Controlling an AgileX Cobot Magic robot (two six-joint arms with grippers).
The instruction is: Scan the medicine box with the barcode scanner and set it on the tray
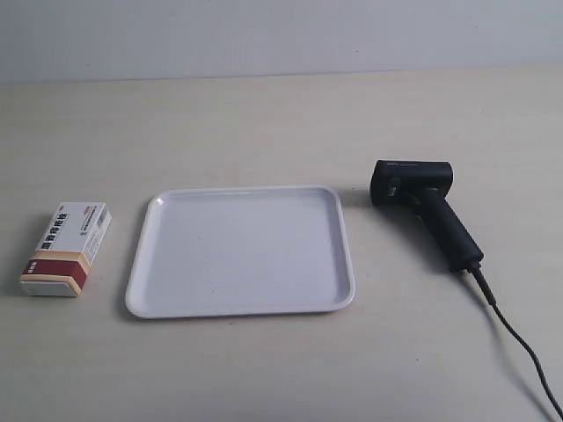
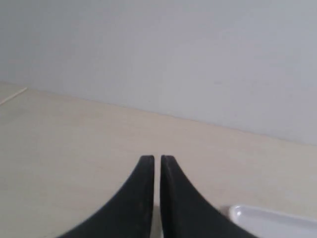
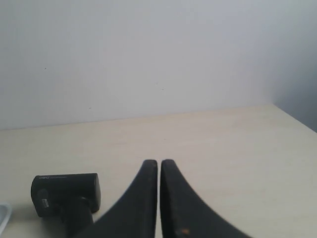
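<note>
The medicine box (image 1: 67, 249) lies flat on the table at the exterior view's left, its dark red and tan band toward the front. The white tray (image 1: 242, 305) sits in the middle. At the right lies the black barcode scanner (image 1: 422, 204) on its side, cable (image 1: 519, 343) trailing to the front right. No arm shows in the exterior view. My left gripper (image 2: 157, 158) is shut with nothing in it, a tray corner (image 2: 257, 218) beside it. My right gripper (image 3: 159, 162) is shut and empty, the scanner head (image 3: 65, 193) beside it.
Pale wooden tabletop (image 1: 281, 123) runs to a grey-white wall behind. The table's edge shows at the side of the right wrist view (image 3: 297, 119).
</note>
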